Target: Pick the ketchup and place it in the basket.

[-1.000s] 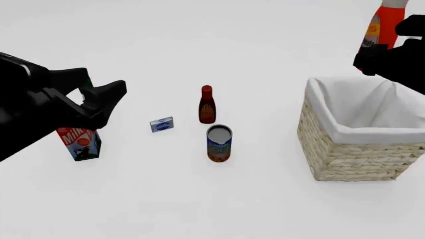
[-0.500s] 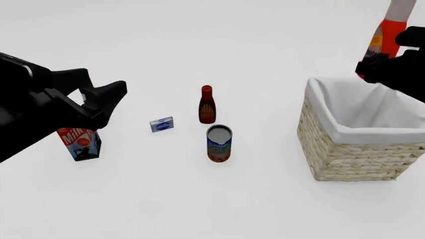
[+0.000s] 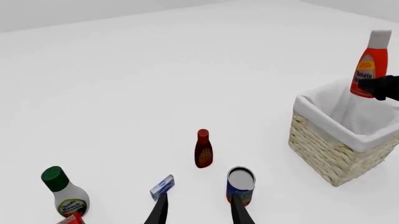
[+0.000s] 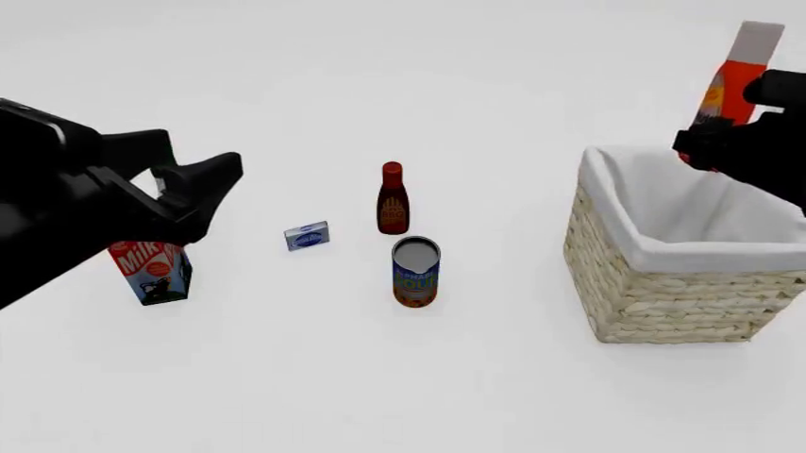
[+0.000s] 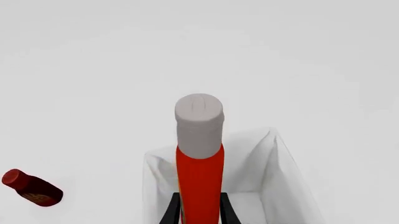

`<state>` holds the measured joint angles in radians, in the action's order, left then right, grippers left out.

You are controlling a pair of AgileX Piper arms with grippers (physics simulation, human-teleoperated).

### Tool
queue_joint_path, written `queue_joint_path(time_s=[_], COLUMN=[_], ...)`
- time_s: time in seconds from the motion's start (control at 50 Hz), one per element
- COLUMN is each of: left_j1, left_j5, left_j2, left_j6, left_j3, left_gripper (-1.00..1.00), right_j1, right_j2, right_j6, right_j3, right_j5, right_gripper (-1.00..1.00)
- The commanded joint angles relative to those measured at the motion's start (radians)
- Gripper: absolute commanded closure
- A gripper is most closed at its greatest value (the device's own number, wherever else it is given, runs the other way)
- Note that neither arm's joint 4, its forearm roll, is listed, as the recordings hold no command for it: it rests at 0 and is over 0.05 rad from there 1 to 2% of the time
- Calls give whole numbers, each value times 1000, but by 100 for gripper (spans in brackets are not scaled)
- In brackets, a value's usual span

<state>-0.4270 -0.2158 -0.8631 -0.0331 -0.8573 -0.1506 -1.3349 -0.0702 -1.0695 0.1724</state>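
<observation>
Right gripper (image 4: 720,132) is drifting toward 6 o'clock, carrying the ketchup (image 4: 731,74) with it; the bottle is now tilting its cap toward 1 o'clock, hanging over the basket (image 4: 629,274) far rim.

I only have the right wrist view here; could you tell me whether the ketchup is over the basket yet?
Observer: In the front view the ketchup hangs above the basket's far rim, tilted, held by the right gripper.
Operator: Thanks. Is the left arm close by?
Observer: No, the left gripper sits far off, over the milk carton.
Operator: Is it open?
Observer: Yes, open and empty.
</observation>
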Motion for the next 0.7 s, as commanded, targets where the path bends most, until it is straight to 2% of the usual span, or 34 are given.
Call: queue_joint_path(time_s=[0.02,0.24,0.7], left_j1=[-3,-4,2], left_j5=[4,5,31], left_j2=[-5,-7,-19], left_j6=[1,-2,6], left_j3=[1,1,20], left_gripper=[-100,-100,-100], right_j1=[-30,-55,-63], right_j2=[-23,-37,-117], right_j6=[-15,-38,-25], right_j3=[6,27,2], right_j5=[-18,-41,-24], right_gripper=[100,100,100])
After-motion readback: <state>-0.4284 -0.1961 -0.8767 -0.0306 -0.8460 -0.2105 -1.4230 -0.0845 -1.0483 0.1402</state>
